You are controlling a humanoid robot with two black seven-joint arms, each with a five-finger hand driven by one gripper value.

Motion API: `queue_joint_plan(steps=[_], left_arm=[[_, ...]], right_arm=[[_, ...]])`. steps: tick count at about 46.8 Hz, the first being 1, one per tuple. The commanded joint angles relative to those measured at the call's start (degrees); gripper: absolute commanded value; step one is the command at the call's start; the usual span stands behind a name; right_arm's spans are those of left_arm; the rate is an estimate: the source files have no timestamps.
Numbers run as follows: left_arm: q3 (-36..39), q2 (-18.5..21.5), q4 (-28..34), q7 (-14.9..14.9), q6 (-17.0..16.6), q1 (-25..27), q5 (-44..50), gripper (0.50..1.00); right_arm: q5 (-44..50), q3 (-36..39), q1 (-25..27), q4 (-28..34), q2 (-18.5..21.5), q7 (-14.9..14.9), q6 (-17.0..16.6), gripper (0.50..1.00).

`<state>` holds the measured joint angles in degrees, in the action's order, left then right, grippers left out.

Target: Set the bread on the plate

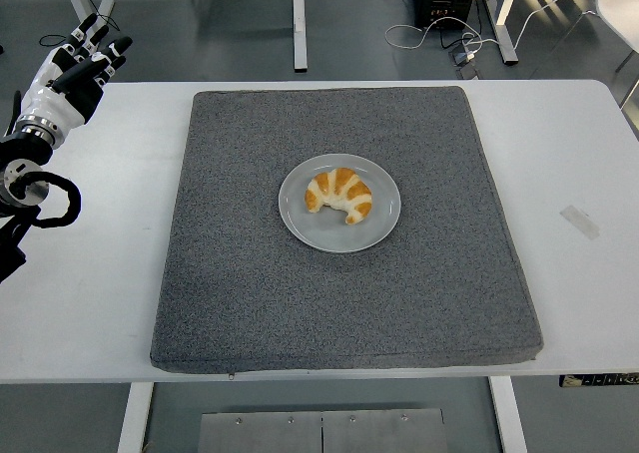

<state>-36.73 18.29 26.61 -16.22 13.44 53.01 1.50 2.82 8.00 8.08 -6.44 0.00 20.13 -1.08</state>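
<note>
Golden-striped bread (339,195) lies in the middle of the grey plate (382,228) at the centre of the dark mat (250,293), suggesting the job is done, while the left hand (70,74) hovers empty, fingers loosely extended, at the table's (90,273) far-left corner.

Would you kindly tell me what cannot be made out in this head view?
- Right robot hand: outside the picture.
- Left arm: cut off by the left edge.
- Croissant underside: hidden against the plate.
- Tape-like strip on the table: too small to identify.
</note>
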Motion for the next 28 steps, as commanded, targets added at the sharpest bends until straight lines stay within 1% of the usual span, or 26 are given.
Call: queue_joint_plan(steps=[1,10,17,28], left_arm=[[-0.01,-0.01,0.02,0.05,0.01,0.16,-0.01,0.983],[-0.09,-0.01,0.02,-0.04,0.62,1.04,-0.01,0.983],[-0.18,-0.09,0.02,-0.13,2.91,0.86,-0.01,0.983],[0.17,-1.94,0.02,-0.31,3.00,0.78,-0.01,0.984]], right_arm=[[-0.01,-0.09,0.01,0.64,0.00,0.00,0.29,1.000],[-0.01,0.00,0.01,0.11,0.00,0.00,0.12,1.000],[-0.01,0.00,0.36,0.03,0.00,0.00,0.03,1.000],[-0.01,0.08,0.71,0.11,0.00,0.00,0.11,1.000]])
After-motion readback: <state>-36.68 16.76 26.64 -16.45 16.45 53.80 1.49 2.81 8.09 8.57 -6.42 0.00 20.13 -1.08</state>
